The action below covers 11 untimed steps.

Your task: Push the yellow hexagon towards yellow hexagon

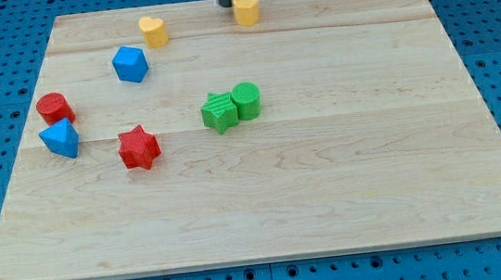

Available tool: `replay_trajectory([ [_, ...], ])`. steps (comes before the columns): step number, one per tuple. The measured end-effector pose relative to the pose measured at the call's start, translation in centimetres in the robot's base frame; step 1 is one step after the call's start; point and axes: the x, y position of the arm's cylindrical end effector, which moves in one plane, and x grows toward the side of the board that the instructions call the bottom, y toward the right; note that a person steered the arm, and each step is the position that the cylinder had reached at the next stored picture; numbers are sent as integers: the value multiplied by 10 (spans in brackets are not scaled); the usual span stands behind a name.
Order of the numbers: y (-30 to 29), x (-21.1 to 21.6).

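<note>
- Camera view: the tip (228,3) touches the yellow hexagon (247,8) at the bench's (350,195) top edge, placed to shove it rightward.
- No pincer exists; the yellow heart (154,30) sits left.

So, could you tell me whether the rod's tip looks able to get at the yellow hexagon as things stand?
Probably yes: my tip sits right at the left edge of the yellow hexagon near the view's top, with nothing between them. The yellow heart lies well off to the left.
</note>
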Motion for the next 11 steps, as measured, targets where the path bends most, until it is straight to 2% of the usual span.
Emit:
replay_trajectory([
  [2,-139,4],
  [3,-176,23],
  [4,-183,59],
  [5,-175,75],
  [8,-135,41],
  [9,-161,40],
  [11,-131,11],
])
